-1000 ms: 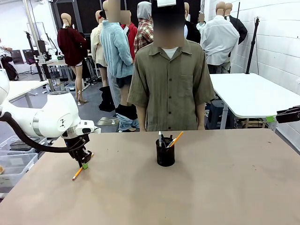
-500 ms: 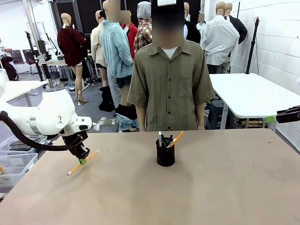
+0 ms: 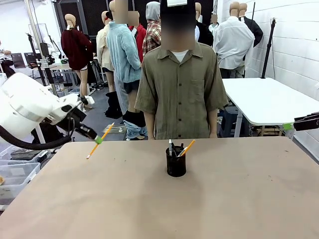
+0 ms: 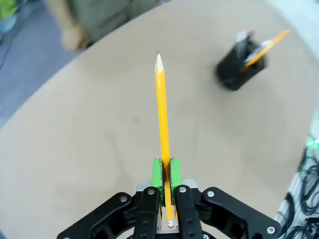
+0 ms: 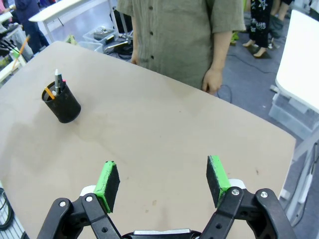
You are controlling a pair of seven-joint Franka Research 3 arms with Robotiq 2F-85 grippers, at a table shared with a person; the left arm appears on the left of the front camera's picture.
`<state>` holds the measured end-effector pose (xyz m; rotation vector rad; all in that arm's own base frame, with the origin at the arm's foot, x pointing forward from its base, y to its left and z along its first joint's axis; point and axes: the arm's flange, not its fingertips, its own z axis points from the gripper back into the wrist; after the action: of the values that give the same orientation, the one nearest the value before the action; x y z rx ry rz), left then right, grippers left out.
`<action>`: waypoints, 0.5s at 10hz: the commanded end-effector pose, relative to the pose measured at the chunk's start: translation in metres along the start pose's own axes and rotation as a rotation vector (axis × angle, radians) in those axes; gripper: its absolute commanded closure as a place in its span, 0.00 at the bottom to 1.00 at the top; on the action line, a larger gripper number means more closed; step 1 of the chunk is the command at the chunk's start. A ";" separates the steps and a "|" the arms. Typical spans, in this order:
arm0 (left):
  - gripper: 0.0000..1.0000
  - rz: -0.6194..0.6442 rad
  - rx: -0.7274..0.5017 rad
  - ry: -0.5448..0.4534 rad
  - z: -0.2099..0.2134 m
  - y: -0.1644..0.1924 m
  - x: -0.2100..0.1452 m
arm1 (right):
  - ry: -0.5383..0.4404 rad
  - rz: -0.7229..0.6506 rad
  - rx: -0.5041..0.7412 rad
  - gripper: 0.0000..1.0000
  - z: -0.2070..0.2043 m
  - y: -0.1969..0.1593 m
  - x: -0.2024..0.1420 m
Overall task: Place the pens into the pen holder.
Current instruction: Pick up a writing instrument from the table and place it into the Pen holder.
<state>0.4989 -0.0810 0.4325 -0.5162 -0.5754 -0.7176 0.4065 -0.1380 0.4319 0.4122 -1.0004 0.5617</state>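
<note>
1. My left gripper (image 3: 98,141) hangs above the tan table (image 3: 224,199), out toward its 10 o'clock corner in the front view. Its green pads (image 4: 157,174) are pressed together on a yellow-orange pencil (image 3: 100,140).
2. In the left wrist view the pencil (image 4: 162,119) is pinched near its eraser end; the shaft runs straight toward 12 o'clock and ends in a sharpened tip. In the front view it is tilted, upper end at 1 o'clock, lower end at 7 o'clock, clear of the table.
3. The pen holder (image 3: 176,162), a black mesh cup, stands upright near the table's middle, in front of the person in the olive shirt (image 3: 182,89). From my left gripper it lies at about 4 o'clock in the front view, well apart.
4. Inside the holder: a second yellow-orange pencil (image 3: 187,148) leaning toward 1 o'clock, and a silver-white pen (image 3: 170,147) standing nearly upright. Other dark sticks are there, too small to tell.
5. My right gripper (image 5: 163,185) is spread wide, nothing between its pads, over bare table. In the right wrist view the pen holder (image 5: 62,105) sits at 10 o'clock, well apart.
6. In the right wrist view the person's hand (image 5: 212,79) hangs by the far table edge at about 1 o'clock.
</note>
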 end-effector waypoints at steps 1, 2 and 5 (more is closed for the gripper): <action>1.00 -0.024 -0.213 -0.083 -0.005 0.002 -0.004 | 0.005 0.007 0.003 0.12 -0.001 0.000 -0.001; 1.00 -0.047 -0.275 -0.181 -0.002 -0.010 0.005 | 0.005 0.007 0.003 0.12 -0.001 0.000 -0.001; 1.00 -0.047 -0.249 -0.192 0.001 -0.023 0.018 | 0.005 0.007 0.003 0.12 -0.001 0.000 -0.001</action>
<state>0.4927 -0.1123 0.4519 -0.7982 -0.6838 -0.7826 0.4066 -0.1379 0.4320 0.4122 -1.0005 0.5618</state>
